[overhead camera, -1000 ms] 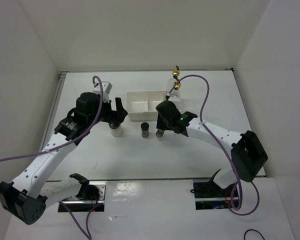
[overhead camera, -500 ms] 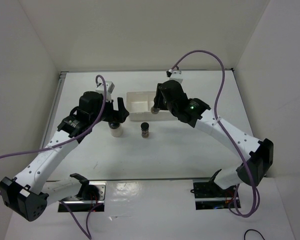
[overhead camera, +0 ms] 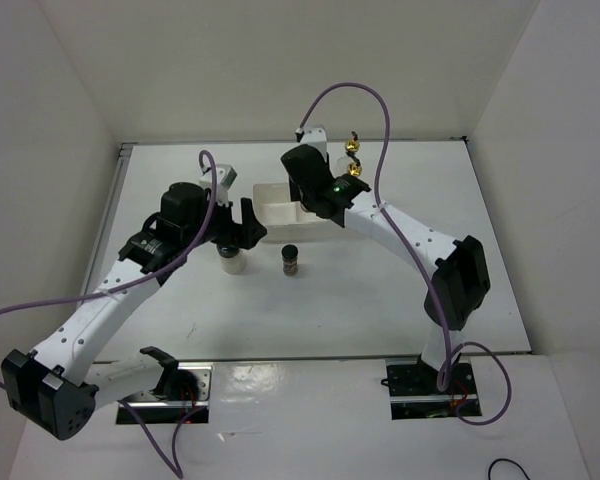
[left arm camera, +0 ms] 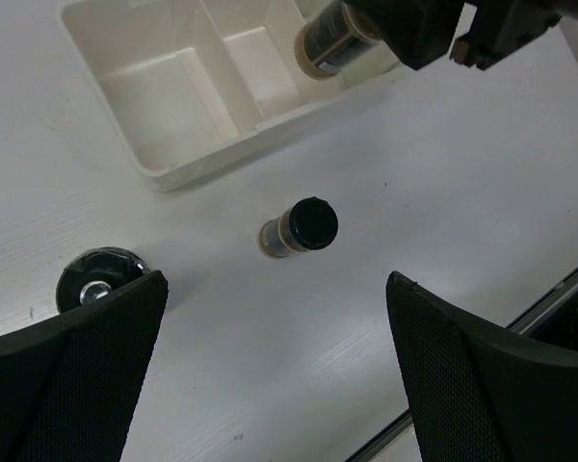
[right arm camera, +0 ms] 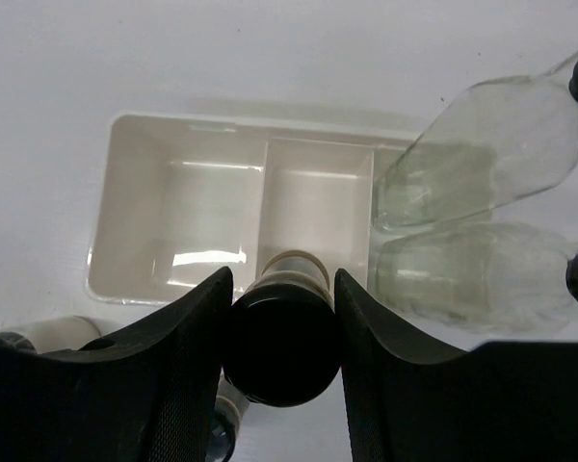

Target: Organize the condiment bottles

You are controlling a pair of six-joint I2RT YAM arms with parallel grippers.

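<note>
My right gripper [right arm camera: 280, 289] hung over the white divided tray [right arm camera: 101, 241]. Its two black fingers were closed narrowly on a small dark jar [right arm camera: 281, 358], one finger on each side of the black cap. The jar's long axis ran up and down, cap toward the wrist and base toward the tray. From the wrist view, the jar sat above the tray's near wall, at the narrower compartment [right arm camera: 318, 207], which lay just ahead and below. I judged that a short reach forward and a straight descent would set it inside. Two tall glass bottles [right arm camera: 477, 135] stood in the tray's end compartment, next to the narrower one, near enough that I judged them a risk to bump.

My left gripper [left arm camera: 277, 279] hovered above the table [left arm camera: 443, 192] with its jaws spread wide, holding nothing. A second small dark jar [left arm camera: 299, 227] stood upright just beyond the gap between its fingers, apart from the tray. A squat whitish jar [left arm camera: 98, 281] stood just beside one finger. The left arm was nearer to both of these, and the right arm was nearer to the tray.
</note>
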